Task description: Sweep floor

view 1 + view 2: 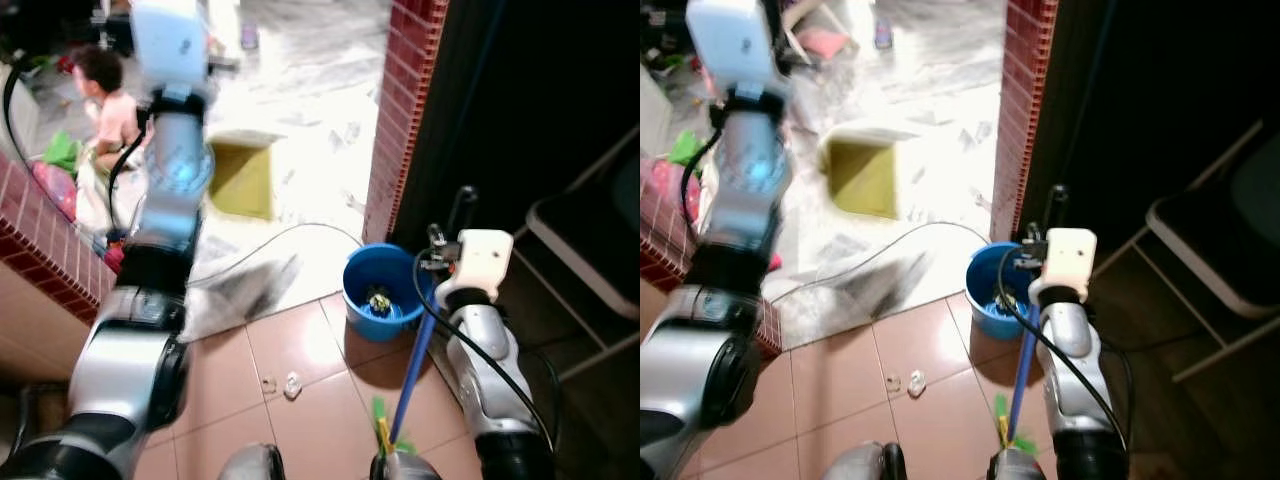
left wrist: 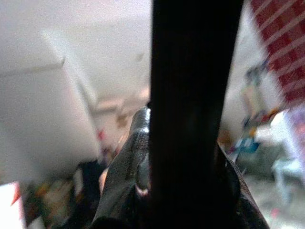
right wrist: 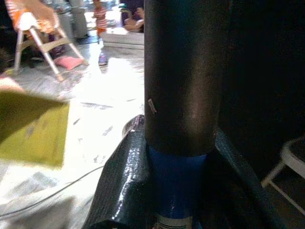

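Right gripper (image 3: pixel 181 191) fingers clenched on blue broom handle (image 1: pixel 412 375), handle leaning up toward blue bucket (image 1: pixel 380 290), left gripper (image 2: pixel 186 200) fingers clenched on black pole (image 2: pixel 188 95), raised high, small scraps (image 1: pixel 291 385) on floor tiles (image 1: pixel 310 420)

Head stereo pair looks down, sharing blue bucket (image 1: pixel 380 292); wrist cameras close along pole.

Daylight glared off the pale floor (image 1: pixel 300 90) beyond the doorway; the right side lay in deep shadow; wrist views were blurred.
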Available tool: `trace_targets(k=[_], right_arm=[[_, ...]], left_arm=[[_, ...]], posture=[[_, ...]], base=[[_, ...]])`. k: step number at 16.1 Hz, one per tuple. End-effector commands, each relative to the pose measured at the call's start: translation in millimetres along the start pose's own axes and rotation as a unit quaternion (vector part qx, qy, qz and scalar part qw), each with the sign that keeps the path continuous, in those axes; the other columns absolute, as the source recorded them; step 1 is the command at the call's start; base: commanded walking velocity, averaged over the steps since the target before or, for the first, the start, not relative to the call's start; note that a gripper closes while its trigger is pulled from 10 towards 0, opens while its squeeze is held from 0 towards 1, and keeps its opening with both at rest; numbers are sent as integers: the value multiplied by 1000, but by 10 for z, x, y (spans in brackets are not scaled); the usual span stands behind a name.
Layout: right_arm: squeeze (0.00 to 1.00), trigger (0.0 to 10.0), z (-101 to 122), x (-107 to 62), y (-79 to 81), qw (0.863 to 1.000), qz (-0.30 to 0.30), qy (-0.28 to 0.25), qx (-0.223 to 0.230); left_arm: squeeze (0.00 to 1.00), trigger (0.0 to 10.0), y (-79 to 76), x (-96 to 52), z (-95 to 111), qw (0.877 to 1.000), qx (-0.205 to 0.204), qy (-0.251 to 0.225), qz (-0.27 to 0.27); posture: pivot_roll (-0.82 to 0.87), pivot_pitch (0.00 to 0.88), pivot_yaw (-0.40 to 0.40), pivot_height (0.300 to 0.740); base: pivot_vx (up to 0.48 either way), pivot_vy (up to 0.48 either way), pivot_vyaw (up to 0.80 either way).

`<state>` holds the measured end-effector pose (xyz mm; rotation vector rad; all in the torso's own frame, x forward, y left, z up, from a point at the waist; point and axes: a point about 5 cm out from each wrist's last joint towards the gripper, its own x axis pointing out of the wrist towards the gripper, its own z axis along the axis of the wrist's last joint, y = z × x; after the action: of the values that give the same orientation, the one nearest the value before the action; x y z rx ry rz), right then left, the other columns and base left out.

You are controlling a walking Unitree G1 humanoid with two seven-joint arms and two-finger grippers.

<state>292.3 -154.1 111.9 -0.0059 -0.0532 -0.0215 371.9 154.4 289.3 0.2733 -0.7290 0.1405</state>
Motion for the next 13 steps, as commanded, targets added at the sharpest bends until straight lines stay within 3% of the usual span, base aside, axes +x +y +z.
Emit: trace_targets(k=[1,2,8,10,13], right_arm=[[0,10000,3,29,57,1000,14,-2,9],[0,10000,4,64,67,1000,19,-2,2],[0,10000,-9,121,122,998,54,4,12],[0,10000,-14,141,133,998,63,5,15],[0,10000,-51,148,168,997,73,9,16]], left_arm=[[0,10000,47,-15,18,1000,6,-1,-3],[0,10000,59,-129,-124,999,6,36,-7],[0,10000,71,-701,-603,989,5,145,-18],[0,10000,106,-894,-761,980,45,195,-18],[0,10000,162,-1201,-915,966,39,254,-6]], posture=[[-38,36,17,740],[-28,34,6,740],[-30,25,-14,740],[-27,23,-15,740],[-23,24,-22,740]], base=[[0,0,0],[0,0,0],[0,0,0],[0,0,0],[0,0,0]])
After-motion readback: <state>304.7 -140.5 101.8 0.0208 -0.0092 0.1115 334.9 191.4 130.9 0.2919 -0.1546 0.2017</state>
